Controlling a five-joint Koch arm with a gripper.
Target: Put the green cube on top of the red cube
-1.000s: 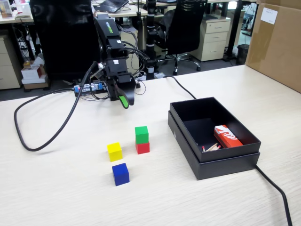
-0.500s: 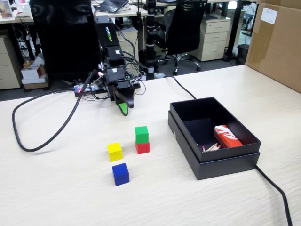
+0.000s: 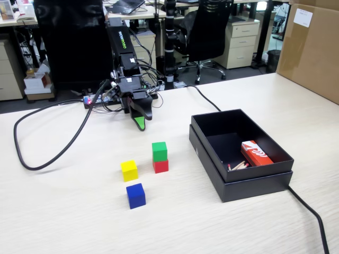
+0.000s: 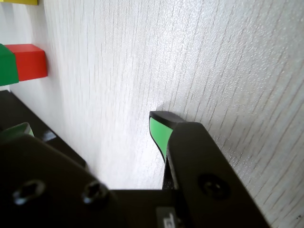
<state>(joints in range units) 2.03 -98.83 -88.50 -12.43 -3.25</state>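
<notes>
green cube (image 3: 159, 151) sits atop red cube (image 3: 160, 166) (pincer (image 3: 139, 123) well apart).

table (image 3: 63, 211): pale wood-grain laminate, smooth, fine streaks clear in the wrist view
green cube (image 3: 159, 151): matt, plain faces
red cube (image 3: 161, 166): matt, plain faces
yellow cube (image 3: 129, 170): matt
blue cube (image 3: 135, 195): matt, slight sheen
black box (image 3: 241, 180): matt card
gripper (image 3: 139, 121): black plastic, dull sheen, green smooth tip
cable (image 3: 47, 153): black, rubbery, smooth
cardboard box (image 3: 312, 47): brown, matt
</notes>
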